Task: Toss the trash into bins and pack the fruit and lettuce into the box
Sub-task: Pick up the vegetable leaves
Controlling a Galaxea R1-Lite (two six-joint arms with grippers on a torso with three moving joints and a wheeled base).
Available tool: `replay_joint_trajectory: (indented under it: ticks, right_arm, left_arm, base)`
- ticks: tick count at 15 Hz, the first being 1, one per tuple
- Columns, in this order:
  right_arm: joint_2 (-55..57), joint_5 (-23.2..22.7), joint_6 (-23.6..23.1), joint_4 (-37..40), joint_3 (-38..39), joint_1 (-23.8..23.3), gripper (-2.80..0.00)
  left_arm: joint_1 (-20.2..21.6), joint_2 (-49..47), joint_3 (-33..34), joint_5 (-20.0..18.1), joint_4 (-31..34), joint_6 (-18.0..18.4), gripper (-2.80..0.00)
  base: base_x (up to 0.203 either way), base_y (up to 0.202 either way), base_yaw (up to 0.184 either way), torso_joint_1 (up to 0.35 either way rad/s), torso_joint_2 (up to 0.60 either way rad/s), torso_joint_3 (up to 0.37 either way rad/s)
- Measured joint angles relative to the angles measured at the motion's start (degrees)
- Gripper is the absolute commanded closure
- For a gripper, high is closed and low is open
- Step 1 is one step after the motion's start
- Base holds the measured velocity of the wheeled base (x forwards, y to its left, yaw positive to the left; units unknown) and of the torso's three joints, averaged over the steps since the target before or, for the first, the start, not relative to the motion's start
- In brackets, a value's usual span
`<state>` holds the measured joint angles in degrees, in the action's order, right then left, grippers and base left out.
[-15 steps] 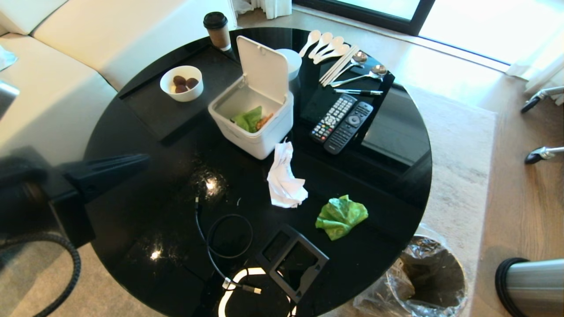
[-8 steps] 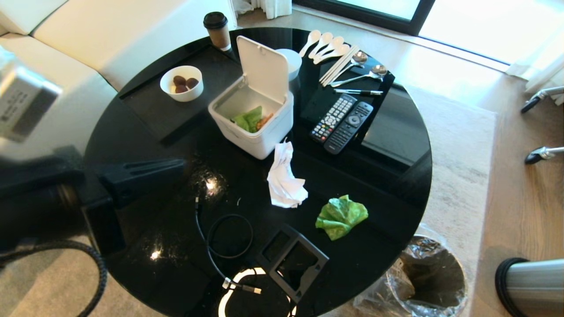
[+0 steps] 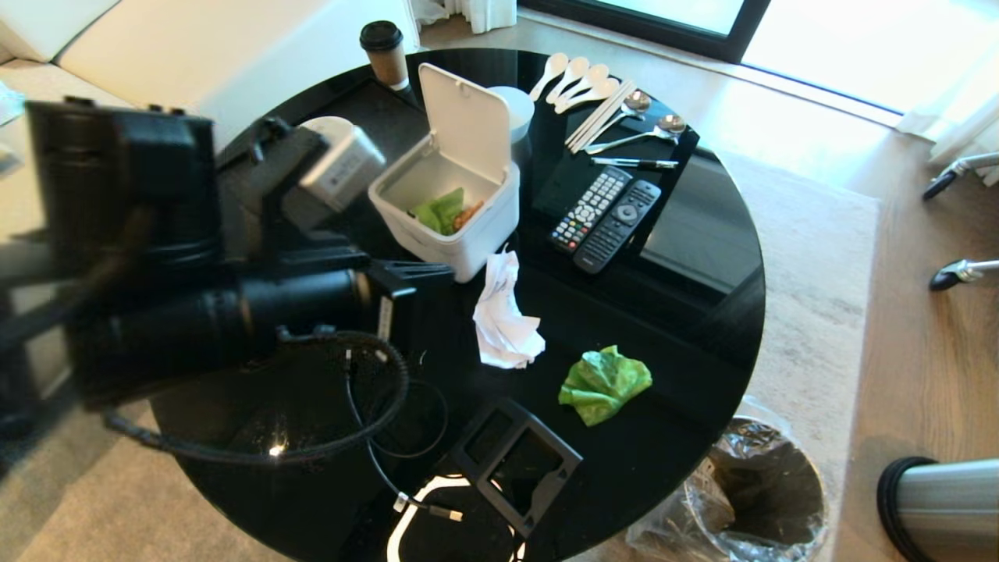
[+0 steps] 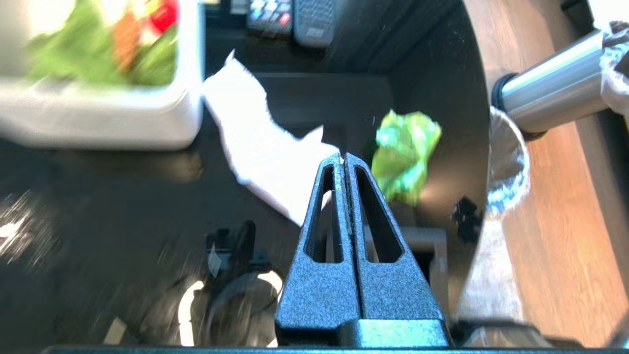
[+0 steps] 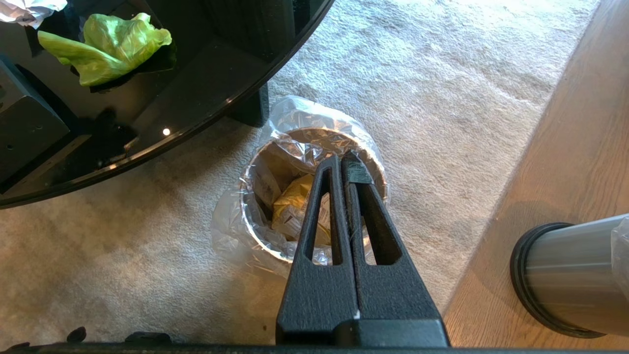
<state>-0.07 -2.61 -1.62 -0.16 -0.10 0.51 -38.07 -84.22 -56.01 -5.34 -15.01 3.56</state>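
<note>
- You see the tissue (image 3: 506, 316) mid-table, touching the box's (image 3: 449, 234) near corner; a lettuce leaf (image 3: 605, 384) lies apart from it, nearer the table's (image 3: 702, 257) right edge.
- Your left gripper (image 3: 421, 272) hovers beside the box, fingers pressed together, holding nothing.
- The left wrist view shows a leaf and red fruit inside the box; from the head, the fruit is hidden.
- The right wrist view shows your right gripper (image 5: 344, 160), also shut and empty, above a floor bin (image 5: 295, 206) with the gold wrapper (image 5: 295, 209) inside; the head view misses that.
- The second bin (image 3: 940, 507) stands right.
- The left arm blocks the table's left side; remotes (image 3: 605, 218) lie right of the box.
</note>
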Motion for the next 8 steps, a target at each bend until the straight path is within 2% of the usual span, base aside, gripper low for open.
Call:
replay_joint_trajectory:
  ticks: [3,8]
  right_arm:
    - [0.00,0.02,-0.01,0.02,0.00,0.00,0.00]
    - [0.00,0.01,-0.01,-0.01,0.00,0.00,0.00]
  left_arm:
    - [-1.06,-9.87,-6.00,-1.26,-4.77,-0.50,0.00]
    - [-4.25,-23.71,-15.90,-1.62,-8.86,-1.03,0.00]
  base:
    - [0.000,0.000,0.000,0.000,0.00,0.000]
    - [0.000,0.000,0.000,0.000,0.00,0.000]
